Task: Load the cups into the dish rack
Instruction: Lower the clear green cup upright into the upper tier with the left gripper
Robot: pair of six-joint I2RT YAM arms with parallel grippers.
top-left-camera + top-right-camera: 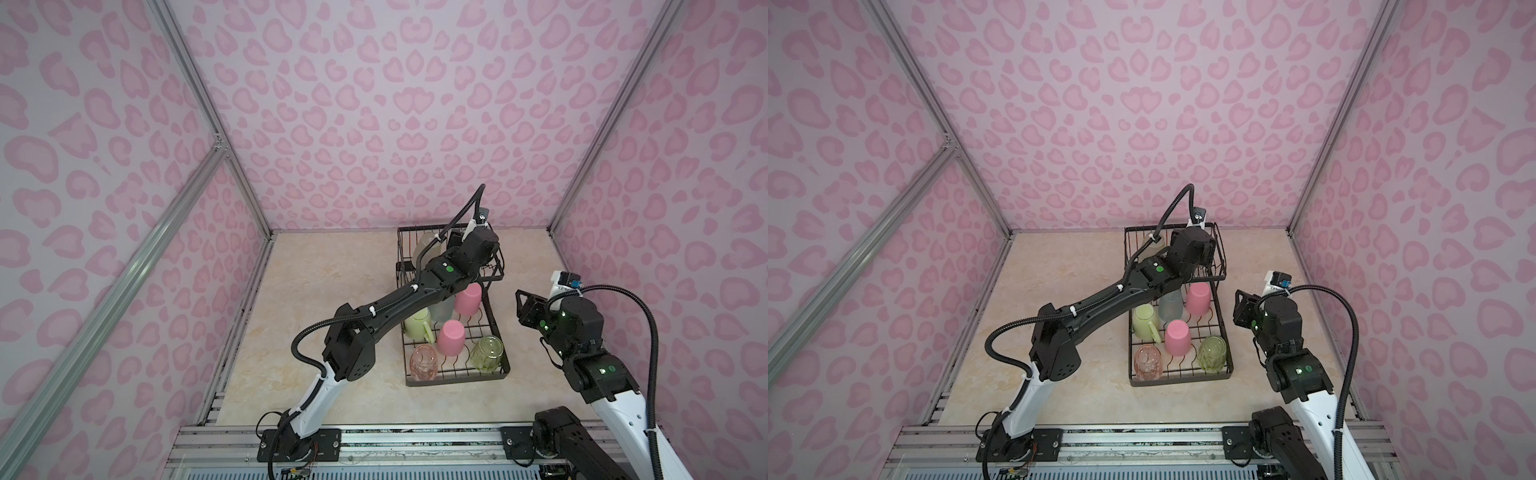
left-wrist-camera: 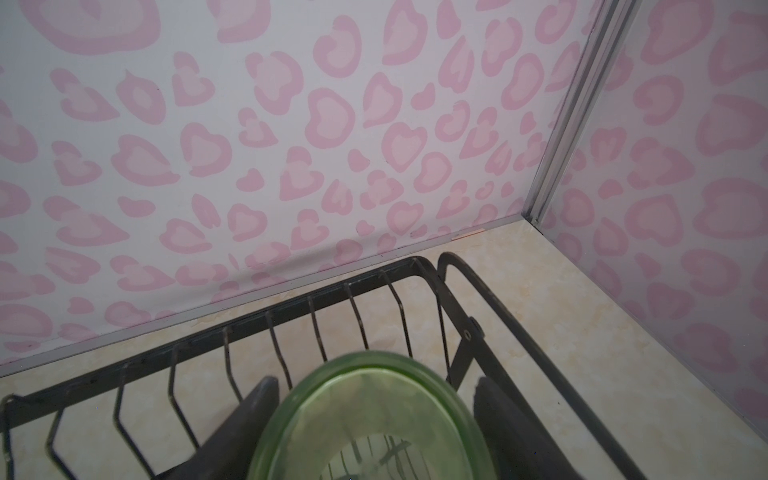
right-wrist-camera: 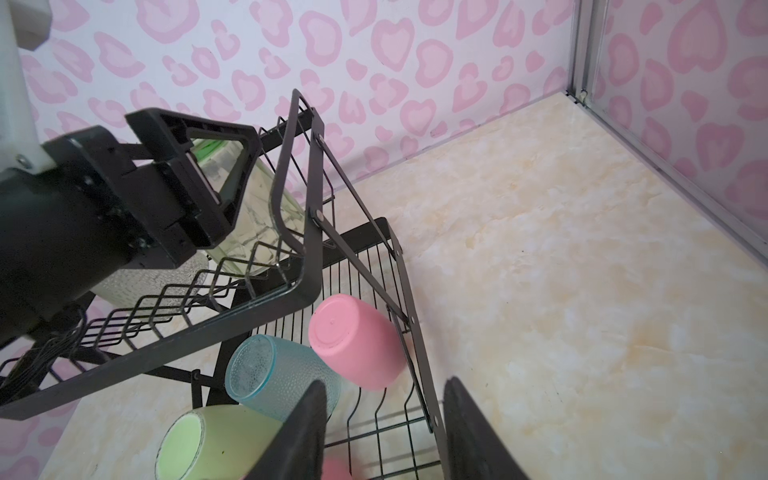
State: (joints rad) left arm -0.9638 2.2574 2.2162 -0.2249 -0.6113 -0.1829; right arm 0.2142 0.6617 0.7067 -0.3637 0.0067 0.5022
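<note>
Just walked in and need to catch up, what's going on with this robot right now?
The left gripper holds a clear green glass inside the raised basket of the dish rack, next to a frosted whitish tumbler. The right gripper hovers open and empty beside the rack. Six cups already sit in the lower tray: a pale-green mug, a frosted teal tumbler, two pink tumblers, a clear pink glass and a second green glass.

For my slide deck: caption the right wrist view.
Left tool holds a clear green glass inside the dish rack's raised basket.
</note>
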